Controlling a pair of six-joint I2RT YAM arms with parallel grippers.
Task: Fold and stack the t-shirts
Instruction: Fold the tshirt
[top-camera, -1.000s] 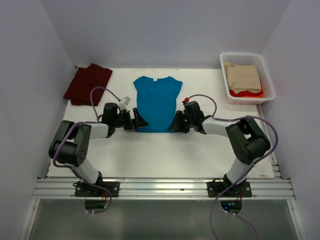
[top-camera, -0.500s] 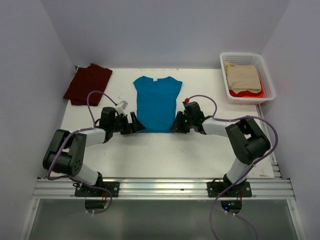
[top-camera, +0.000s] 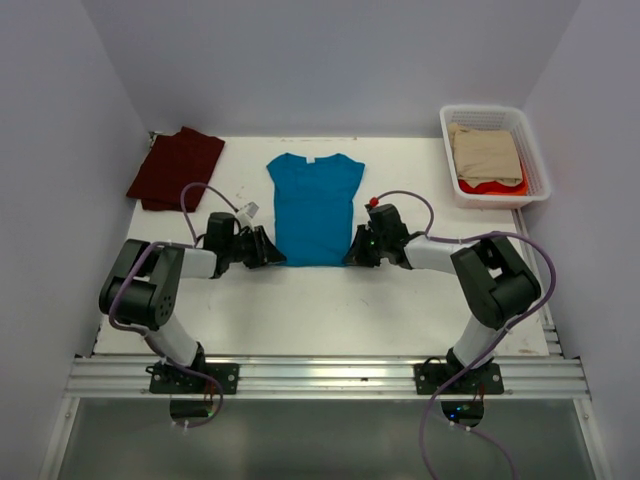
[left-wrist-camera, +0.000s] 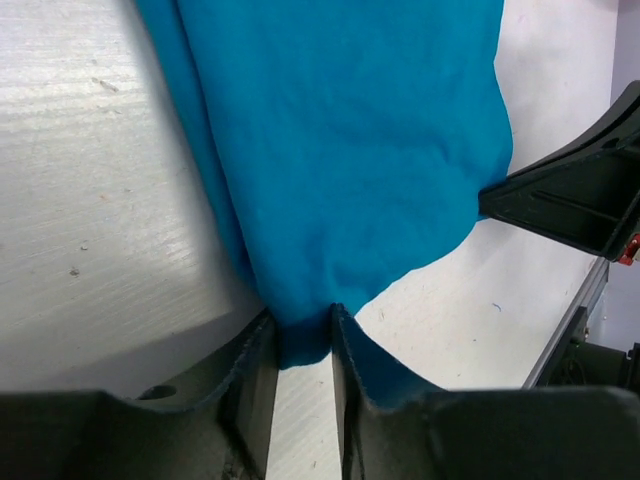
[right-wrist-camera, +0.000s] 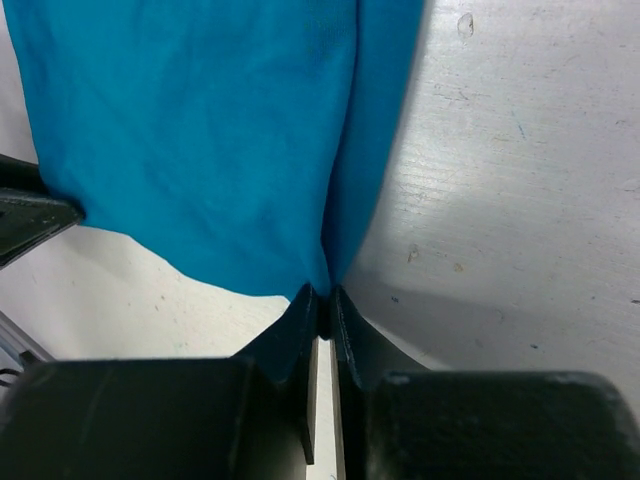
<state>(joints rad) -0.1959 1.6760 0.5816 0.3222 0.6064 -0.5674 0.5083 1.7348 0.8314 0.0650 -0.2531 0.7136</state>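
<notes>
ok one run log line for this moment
phase: grasping hem | left gripper: shut on teal t-shirt hem corner | right gripper: shut on other hem corner | maroon t-shirt: far left, untouched

Basket (top-camera: 482, 108) blocks far-rt corner.

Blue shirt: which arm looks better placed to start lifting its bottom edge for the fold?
Right, narrowly. The right arm has its jaws pinched tight on the blue shirt at its bottom corner. The left arm has its jaws wider, around a bunch of cloth. Probably both lift together.
</notes>
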